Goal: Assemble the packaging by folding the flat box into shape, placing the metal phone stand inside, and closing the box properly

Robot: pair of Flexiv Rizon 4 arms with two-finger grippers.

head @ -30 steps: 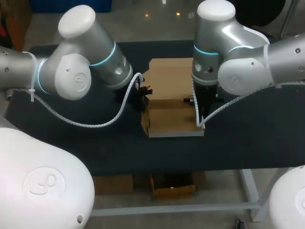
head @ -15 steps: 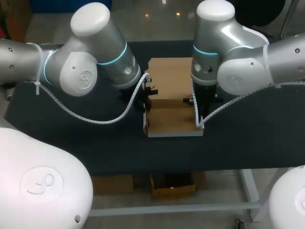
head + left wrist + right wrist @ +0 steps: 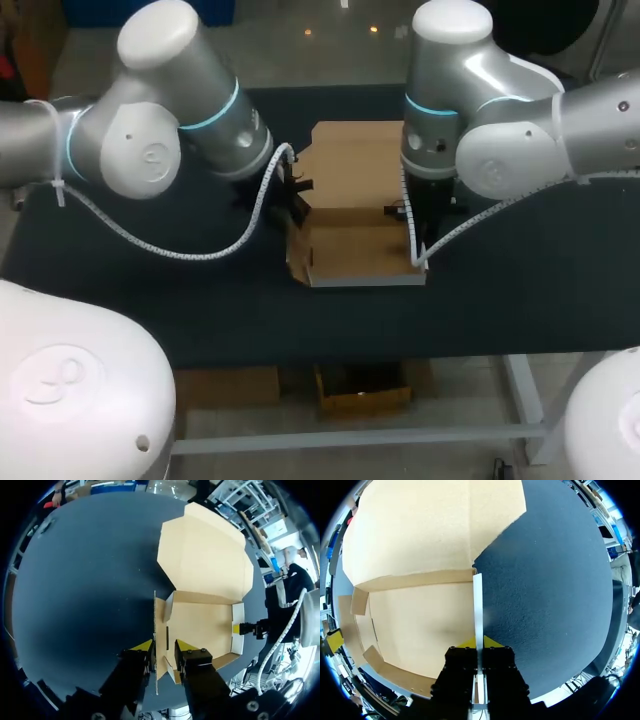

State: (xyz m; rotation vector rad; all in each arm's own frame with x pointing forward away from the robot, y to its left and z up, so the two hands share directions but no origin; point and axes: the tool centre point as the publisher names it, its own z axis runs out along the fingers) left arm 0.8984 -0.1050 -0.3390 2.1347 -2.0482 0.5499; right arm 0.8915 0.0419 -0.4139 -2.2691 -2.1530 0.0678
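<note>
Both grippers at the side walls of the half-folded box, lid open.
Right gripper [image 3: 479,643] pinches the right wall [image 3: 478,605]. Left gripper [image 3: 164,646] is spread astride the left wall [image 3: 155,625], which leans outward. The box [image 3: 360,240] sits mid table [image 3: 150,290], lid [image 3: 355,165] flat behind; a small metal object, likely the phone stand, lies at the table's far left edge. Risk: a sideways pull could splay or crease the left wall, or drag the box. Only the wrist views show the fingers and corner flaps clearly; the head view partly hides them behind the arms.
</note>
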